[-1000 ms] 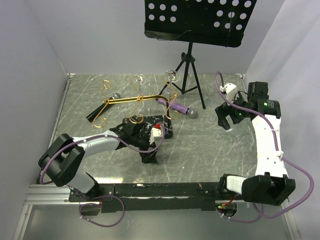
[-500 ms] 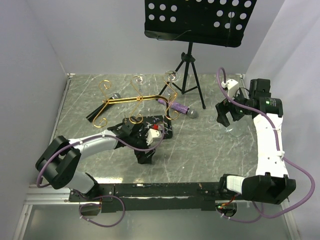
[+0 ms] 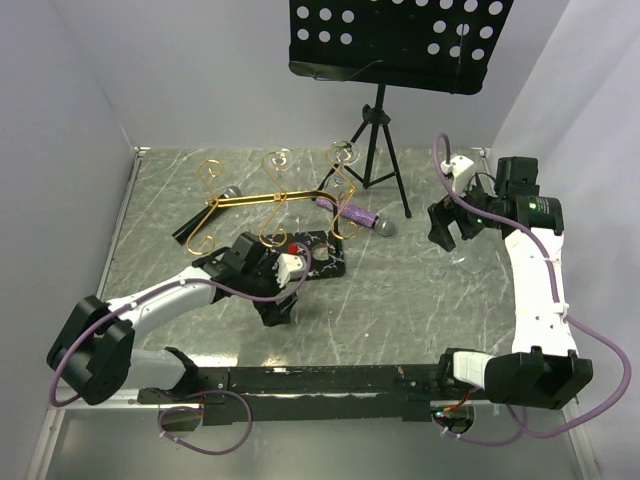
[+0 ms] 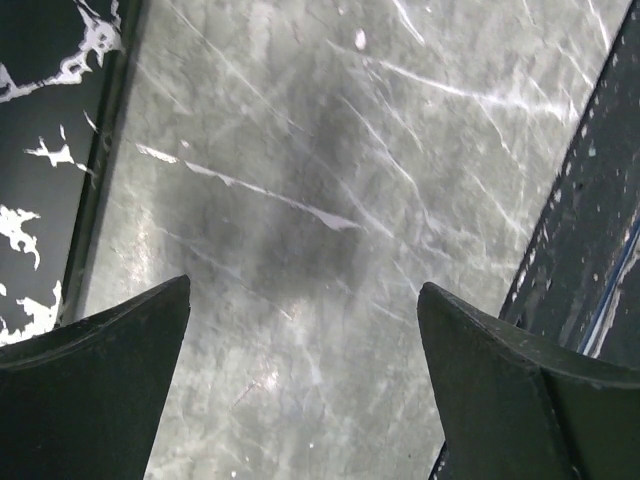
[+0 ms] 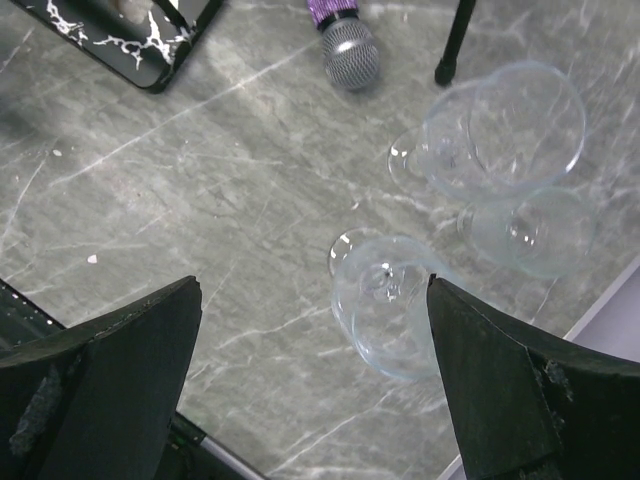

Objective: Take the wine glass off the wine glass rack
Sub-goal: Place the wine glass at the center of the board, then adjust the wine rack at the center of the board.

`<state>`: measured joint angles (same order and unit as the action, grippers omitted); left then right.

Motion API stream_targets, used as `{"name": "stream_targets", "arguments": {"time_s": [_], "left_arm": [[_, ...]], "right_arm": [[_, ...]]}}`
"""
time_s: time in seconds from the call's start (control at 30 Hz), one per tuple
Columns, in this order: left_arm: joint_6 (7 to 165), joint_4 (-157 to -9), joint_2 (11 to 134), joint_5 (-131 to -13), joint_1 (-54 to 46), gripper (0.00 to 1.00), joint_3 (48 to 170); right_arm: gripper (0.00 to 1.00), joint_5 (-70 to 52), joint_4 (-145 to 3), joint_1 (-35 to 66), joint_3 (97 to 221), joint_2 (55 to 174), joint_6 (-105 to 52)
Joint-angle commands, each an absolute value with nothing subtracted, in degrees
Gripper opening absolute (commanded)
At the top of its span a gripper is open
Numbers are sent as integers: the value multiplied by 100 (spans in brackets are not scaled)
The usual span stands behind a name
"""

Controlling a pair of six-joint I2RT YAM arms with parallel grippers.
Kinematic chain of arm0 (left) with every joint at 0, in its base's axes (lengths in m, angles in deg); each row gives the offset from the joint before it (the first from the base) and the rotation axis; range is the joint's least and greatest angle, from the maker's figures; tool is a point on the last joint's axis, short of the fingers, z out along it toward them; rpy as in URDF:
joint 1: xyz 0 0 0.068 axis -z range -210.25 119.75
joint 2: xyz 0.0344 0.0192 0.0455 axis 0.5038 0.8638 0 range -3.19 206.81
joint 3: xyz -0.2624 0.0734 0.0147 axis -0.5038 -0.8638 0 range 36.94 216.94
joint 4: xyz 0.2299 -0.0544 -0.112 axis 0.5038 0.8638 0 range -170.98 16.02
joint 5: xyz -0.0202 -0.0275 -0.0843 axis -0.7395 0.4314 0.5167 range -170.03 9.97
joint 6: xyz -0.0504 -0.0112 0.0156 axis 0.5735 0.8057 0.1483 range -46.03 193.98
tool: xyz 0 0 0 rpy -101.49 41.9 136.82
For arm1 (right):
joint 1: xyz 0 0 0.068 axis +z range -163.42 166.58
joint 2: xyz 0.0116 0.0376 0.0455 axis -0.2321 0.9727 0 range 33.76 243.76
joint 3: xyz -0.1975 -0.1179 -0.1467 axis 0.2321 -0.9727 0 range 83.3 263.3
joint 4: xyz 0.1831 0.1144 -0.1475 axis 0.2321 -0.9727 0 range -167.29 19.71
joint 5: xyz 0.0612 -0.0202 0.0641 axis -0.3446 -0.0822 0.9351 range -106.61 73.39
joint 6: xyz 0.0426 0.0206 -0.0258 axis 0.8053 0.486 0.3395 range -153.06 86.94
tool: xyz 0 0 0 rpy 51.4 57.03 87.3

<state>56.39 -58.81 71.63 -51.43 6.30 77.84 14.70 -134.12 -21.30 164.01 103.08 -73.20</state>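
Direction is deciding my coming move: the small clear wine glass (image 3: 345,152) that I am aiming for is hanging on a curled arm at the far right of the gold metal wine glass rack (image 3: 272,200). In the overhead view it is lying up and to the left of the right gripper (image 3: 447,232), beyond the purple-handled microphone with the grey mesh head (image 3: 358,216). A second clear glass (image 3: 280,158) is hanging further left. I am judging the right arm the nearer one to the first glass. Its black fingers are standing spread wide with nothing between them, hovering over a cluster of clear glasses (image 5: 385,300) sitting on the grey veined table (image 3: 400,300). The left gripper (image 3: 276,312) is also gaping empty, low over the table just in front of the rack's flat black white-veined base (image 3: 330,255). The hanging glasses are showing only as thin shiny rings, too small for me to read the stem's axis; I am guessing it is running vertical. Thin glass on smooth spiral-ended wire is looking slippery and fragile to me.
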Motion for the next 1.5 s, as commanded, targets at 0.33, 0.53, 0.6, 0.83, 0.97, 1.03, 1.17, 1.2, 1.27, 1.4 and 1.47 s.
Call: {"name": "stream_targets", "arguments": {"time_s": [0.33, 0.53, 0.6, 0.83, 0.97, 1.03, 1.17, 1.2, 1.27, 1.4, 1.47], "left_arm": [[4138, -5076, 6072, -4574, 640, 100, 7438], [3504, -4258, 5167, -4654, 640, 100, 7385], [3591, -4039, 4929, -4514, 631, 100, 7516], [3424, -2589, 4805, -4592, 631, 100, 9527], [4100, -2421, 4805, -5232, 622, 100, 10687], [4416, -2368, 5005, -5567, 229, 100, 11249], [4690, -1790, 5892, -5744, -888, 100, 12585], [4743, -1579, 6121, -5770, -1003, 100, 12814], [4752, -1253, 6490, -5866, -1188, 100, 13132], [4953, -936, 6922, -6271, -1740, 100, 13238], [5068, -717, 7133, -6000, -2145, 99, 13378]], "right_arm": [[100, 1609, -12707, -1123, 16328, 10197, -7542], [100, 1943, -11996, -842, 16057, 9924, -7446], [100, 1584, -11732, -509, 15951, 9985, -7350], [100, 1503, -11301, 160, 16091, 10398, -6989], [100, 1302, -10950, 319, 16117, 10592, -6822], [100, 1047, -10756, 337, 16144, 10679, -6760], [99, 853, -10615, 442, 16468, 11004, -6760], [99, 827, -10615, 477, 16565, 11066, -6760], [99, 809, -10650, 547, 16644, 11137, -6804], [99, 774, -10588, 679, 16461, 11067, -6743], [99, 791, -10623, 741, 16373, 11014, -6769]]}}
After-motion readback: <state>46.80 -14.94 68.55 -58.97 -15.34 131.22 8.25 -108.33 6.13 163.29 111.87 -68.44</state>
